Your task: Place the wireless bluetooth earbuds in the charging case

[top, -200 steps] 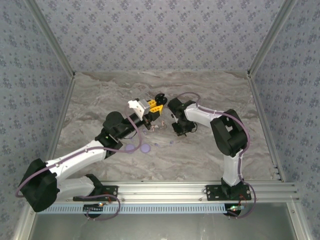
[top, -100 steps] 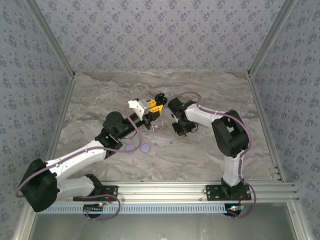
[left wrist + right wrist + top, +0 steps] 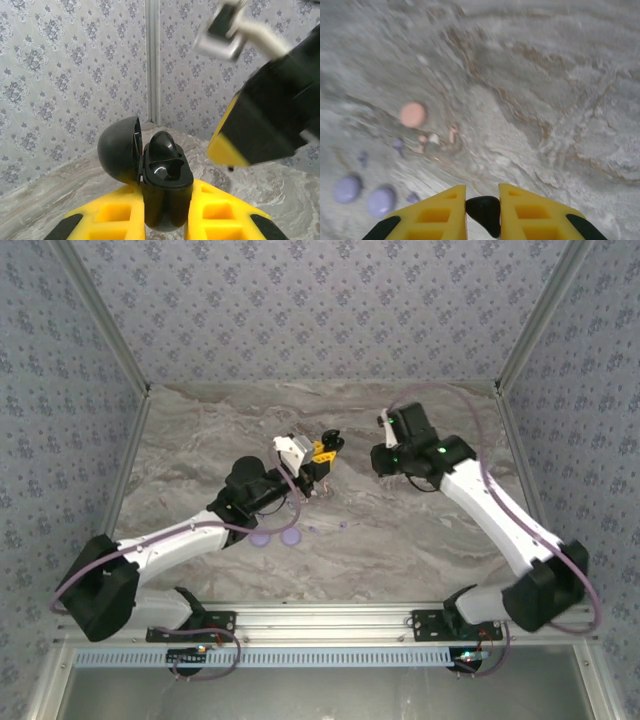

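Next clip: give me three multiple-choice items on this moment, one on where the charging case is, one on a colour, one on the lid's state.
1. Where is the charging case?
A. at the table's far edge
B. held in the left gripper
C. at the table's near edge

2. What colour is the earbud in the right gripper?
A. pink
B. lavender
C. black

3. The case's lid is
A. open
B. shut
C. missing

1 B: yellow fingers clamp its sides in the left wrist view.
2 C: the piece between the fingers is black.
3 A: it stands swung back on its hinge.
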Motion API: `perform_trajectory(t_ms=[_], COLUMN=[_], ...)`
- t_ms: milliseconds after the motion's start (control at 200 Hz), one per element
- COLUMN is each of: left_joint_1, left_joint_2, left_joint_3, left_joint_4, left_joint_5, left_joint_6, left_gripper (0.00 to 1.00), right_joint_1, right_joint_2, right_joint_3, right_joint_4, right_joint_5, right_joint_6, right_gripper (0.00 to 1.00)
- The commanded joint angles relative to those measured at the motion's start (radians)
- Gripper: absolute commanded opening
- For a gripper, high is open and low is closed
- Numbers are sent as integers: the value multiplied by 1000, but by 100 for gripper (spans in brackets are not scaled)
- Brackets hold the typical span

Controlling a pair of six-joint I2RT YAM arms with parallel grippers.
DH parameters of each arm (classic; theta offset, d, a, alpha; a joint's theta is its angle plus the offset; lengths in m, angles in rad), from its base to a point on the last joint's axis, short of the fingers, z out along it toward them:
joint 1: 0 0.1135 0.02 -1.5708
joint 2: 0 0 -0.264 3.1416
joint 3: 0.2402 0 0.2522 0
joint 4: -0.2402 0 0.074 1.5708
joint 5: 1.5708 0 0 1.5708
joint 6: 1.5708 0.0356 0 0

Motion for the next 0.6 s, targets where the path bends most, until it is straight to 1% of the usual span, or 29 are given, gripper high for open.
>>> perform_trajectory(t_ms=[0, 105, 155, 190, 290, 400, 595], left_joint_1=[-4, -5, -3, -4, -4, -4, -3], left_joint_2=[25, 48, 55, 59, 71, 77, 82], left_joint_3=[42, 49, 53, 54, 55, 54, 54], left_joint_4=[69, 74, 79, 81, 88, 98, 105], left_joint_5=[48, 67, 75, 80, 105, 108, 115], left_joint_6=[-30, -42, -47, -49, -57, -73, -93], left_gripper=[0, 0, 0, 0, 0, 0, 0], right_joint_1=[-3, 1, 13, 23, 54, 83, 119], right_joint_2=[-75, -123, -134, -139, -137, -127, -93], right_joint_3=[29, 53, 56, 57, 61, 54, 40], right_joint_4=[39, 87, 104, 146, 196, 251, 294], right_joint_5=[-97, -159, -172, -178, -170, -154, -128], right_joint_6=[50, 86, 98, 99, 97, 81, 61], right_gripper=[21, 21, 21, 21, 21, 21, 21])
